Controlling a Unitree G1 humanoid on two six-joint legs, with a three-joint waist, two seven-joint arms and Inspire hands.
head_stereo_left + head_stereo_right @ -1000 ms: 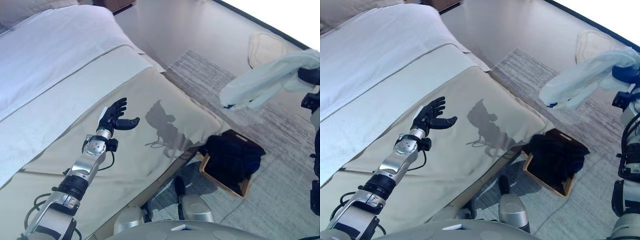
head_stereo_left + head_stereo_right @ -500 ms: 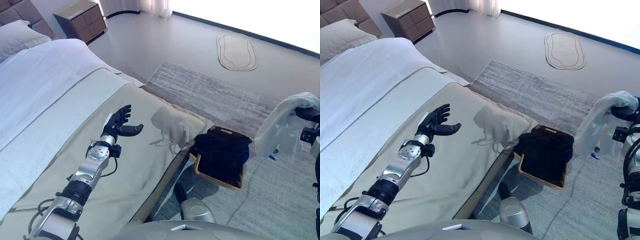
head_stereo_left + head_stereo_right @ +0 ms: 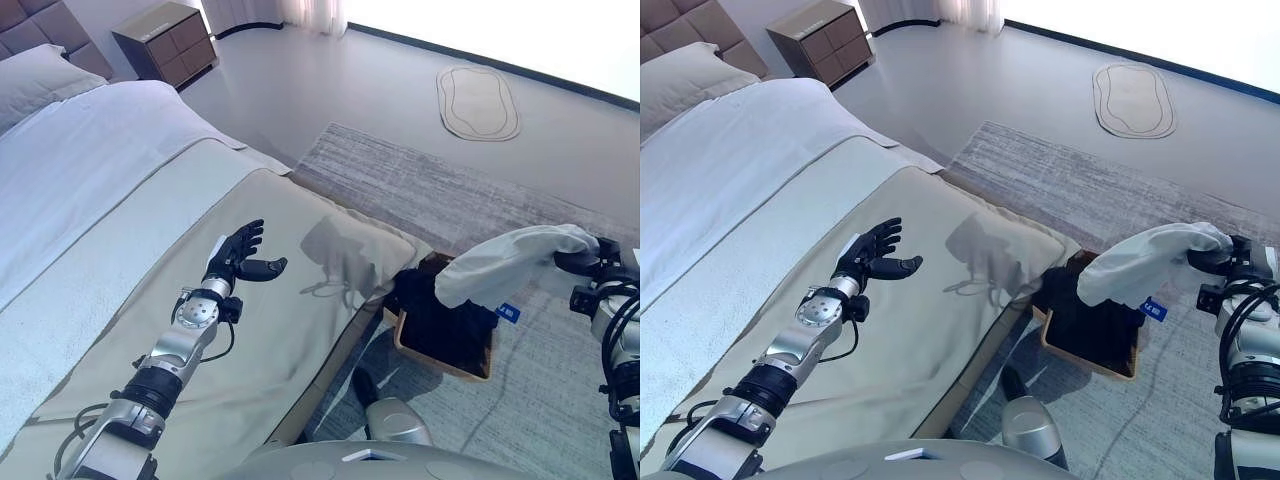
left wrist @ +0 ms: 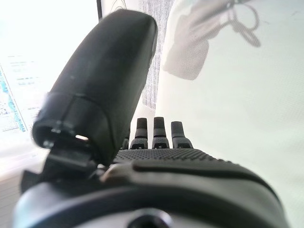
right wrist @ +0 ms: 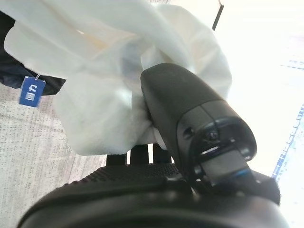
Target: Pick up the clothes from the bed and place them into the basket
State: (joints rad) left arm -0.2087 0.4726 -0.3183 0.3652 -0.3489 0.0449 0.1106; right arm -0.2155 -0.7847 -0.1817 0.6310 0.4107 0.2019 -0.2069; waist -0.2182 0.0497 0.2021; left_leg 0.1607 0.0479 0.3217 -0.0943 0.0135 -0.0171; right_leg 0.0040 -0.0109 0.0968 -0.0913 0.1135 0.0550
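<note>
Garment (image 3: 505, 263) swung down from mid right toward basket (image 3: 443, 350), clenched in right robot hand (image 3: 578, 264). Left robot hand (image 3: 238, 254) relaxed over bed (image 3: 120, 200). Drop looks close.

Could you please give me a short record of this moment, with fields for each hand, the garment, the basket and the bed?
left hand: open, holds nothing, above the beige bed cover
right hand: shut on the white cloth garment
white cloth garment: held in the air, its free end over the basket, blue tag hanging
rectangular wooden basket: on the grey rug beside the bed, dark clothes already inside
bed: no loose clothes visible on it
</note>
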